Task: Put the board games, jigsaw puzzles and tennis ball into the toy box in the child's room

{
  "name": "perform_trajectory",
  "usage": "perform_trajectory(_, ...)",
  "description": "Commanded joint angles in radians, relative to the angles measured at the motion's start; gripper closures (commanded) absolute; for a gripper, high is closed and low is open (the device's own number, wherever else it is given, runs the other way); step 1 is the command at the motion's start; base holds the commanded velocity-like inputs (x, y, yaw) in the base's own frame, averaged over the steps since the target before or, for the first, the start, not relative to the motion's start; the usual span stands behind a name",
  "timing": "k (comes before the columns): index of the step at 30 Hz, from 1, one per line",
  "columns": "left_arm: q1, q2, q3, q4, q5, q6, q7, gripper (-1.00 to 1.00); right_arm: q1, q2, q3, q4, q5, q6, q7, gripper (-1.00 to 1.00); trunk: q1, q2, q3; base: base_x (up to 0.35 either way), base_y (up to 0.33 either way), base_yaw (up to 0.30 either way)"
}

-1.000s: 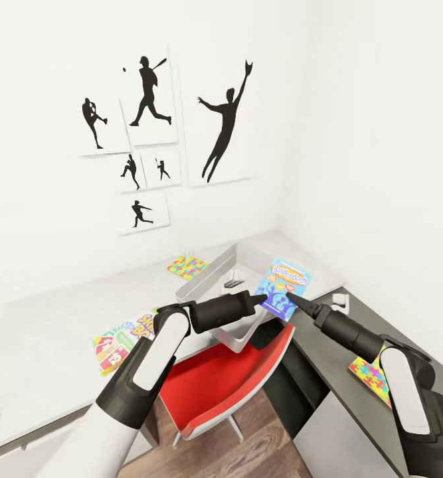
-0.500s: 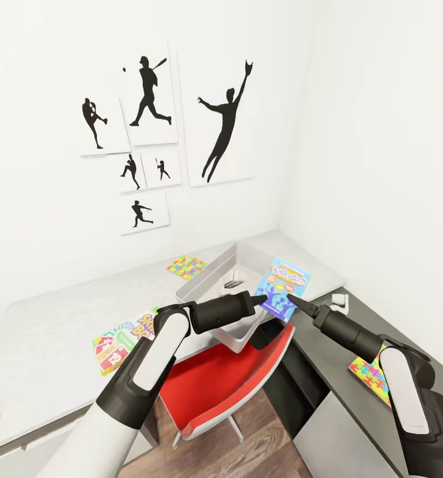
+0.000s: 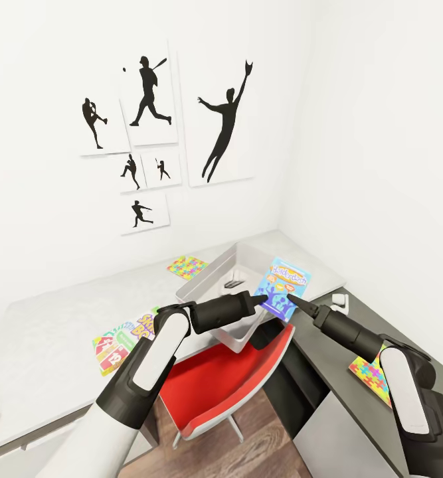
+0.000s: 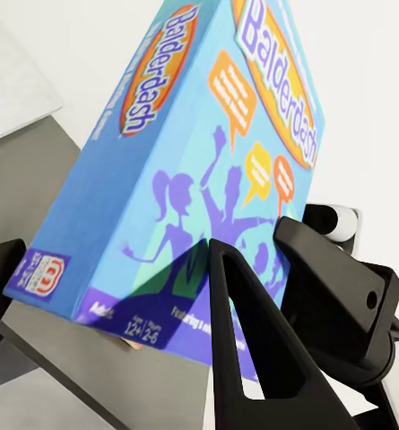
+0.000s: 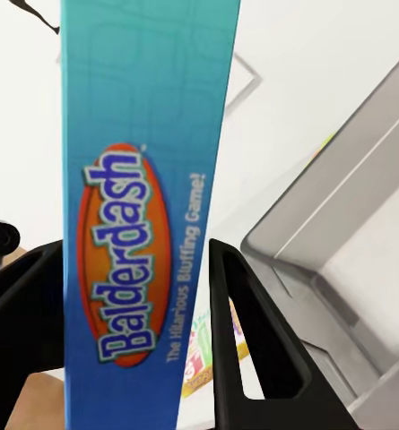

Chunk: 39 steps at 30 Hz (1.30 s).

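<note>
2 fingers (image 5: 253, 358) pinch blue box (image 5: 136, 224) reading "Balderdash, The Hilarious Bluffing Game!"

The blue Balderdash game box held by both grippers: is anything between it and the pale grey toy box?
Nothing visible stands between them. The blue Balderdash game box hangs at the near right rim of the pale grey toy box, whose inside looks open.

The room is evenly and brightly lit, with no single source revealed. The white wall (image 3: 354, 133) is nearly washed out. Soft shadows are cast inside the toy box (image 3: 211, 282). Straight edges stay straight toward the head view's borders. Renders are fairly sharp in the head view, blurrier in the wrist views.
</note>
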Motion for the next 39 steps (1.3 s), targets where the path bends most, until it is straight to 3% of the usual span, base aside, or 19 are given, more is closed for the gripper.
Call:
perform_trajectory(1, 0.0, -0.001, 0.0, 0.001, -0.018, 0.004, -0.003, 1.0, -0.001, 0.0, -0.001, -0.001, -0.03, 0.018, 0.006, 1.0, 0.001, -0.002, -0.002, 0.0, 0.0, 0.0)
perform_trajectory(14, 0.004, 0.0, 0.0, 0.001, -0.019, 0.003, -0.004, 1.0, -0.001, -0.003, -0.001, -0.004, -0.03, 0.02, 0.007, 1.0, 0.001, -0.002, -0.002, 0.0, 0.0, 0.0)
perform_trajectory(15, 0.005, 0.0, 0.0, 0.001, -0.019, 0.003, -0.004, -1.0, -0.001, -0.003, -0.001, -0.004, -0.03, 0.02, 0.007, 1.0, 0.001, -0.002, -0.002, 0.0, 0.0, 0.0)
perform_trajectory(32, 0.009, 0.001, 0.003, 0.003, -0.018, -0.006, -0.001, -1.0, -0.001, -0.006, -0.001, -0.004, -0.034, 0.022, 0.007, 1.0, 0.001, -0.002, -0.002, 0.0, 0.0, 0.0)
perform_trajectory(39, 0.011, 0.0, 0.012, 0.015, -0.016, -0.009, 0.037, -1.0, -0.01, -0.009, -0.003, 0.015, -0.036, 0.033, 0.004, 1.0, 0.001, -0.002, -0.002, 0.0, 0.0, 0.0)
